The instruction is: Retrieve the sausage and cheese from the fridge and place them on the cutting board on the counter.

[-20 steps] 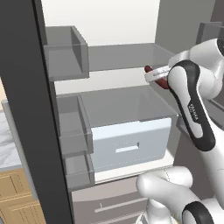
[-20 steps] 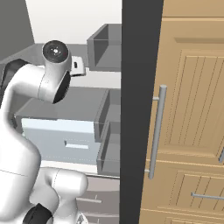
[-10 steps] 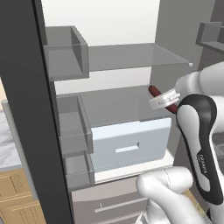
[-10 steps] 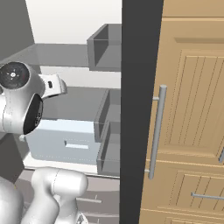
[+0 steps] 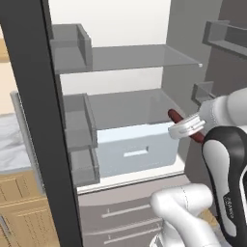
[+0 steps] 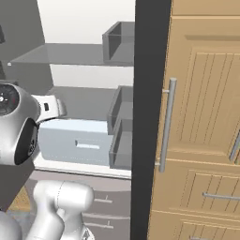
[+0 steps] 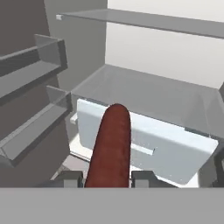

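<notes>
The sausage (image 7: 111, 146) is clamped between the fingers of the gripper (image 7: 107, 178) and is held in the air before the open fridge (image 5: 125, 60), above its white drawer (image 5: 136, 149). No legible writing is seen on any surface.

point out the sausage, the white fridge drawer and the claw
sausage (image 7: 110, 146), hand view, middle of the dark red stick
white drawer (image 5: 135, 148), left base view, its front face above the handle slot
claw (image 7: 106, 178), hand view, between the two dark fingertips, shut on the sausage
</notes>
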{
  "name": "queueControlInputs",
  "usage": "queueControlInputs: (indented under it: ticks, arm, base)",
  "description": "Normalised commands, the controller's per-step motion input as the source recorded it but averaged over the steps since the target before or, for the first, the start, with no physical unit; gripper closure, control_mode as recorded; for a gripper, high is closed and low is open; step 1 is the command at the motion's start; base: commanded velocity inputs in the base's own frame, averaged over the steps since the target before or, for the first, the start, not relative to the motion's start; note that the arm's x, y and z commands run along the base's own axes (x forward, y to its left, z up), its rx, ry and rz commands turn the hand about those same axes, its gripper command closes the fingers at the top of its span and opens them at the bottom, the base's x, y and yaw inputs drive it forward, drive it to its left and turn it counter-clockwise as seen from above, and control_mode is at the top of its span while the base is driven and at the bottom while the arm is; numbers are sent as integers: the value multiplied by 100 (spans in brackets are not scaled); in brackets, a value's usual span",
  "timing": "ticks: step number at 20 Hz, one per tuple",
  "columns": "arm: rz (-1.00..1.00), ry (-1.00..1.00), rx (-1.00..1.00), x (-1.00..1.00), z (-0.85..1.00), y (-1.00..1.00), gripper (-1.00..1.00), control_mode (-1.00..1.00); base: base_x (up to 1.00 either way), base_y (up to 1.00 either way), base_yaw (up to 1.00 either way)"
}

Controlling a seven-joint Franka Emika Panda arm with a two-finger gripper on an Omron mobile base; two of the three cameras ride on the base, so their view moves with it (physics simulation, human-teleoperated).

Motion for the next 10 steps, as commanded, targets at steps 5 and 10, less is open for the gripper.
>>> queueControlInputs:
  ticks: [5,10]
  arm:
    - [0,0,0,0,0,0,100,100]
    - [0,0,0,0,0,0,100,100]
  base:
    - [-92,-1,61]
    - [-34,-17,84]
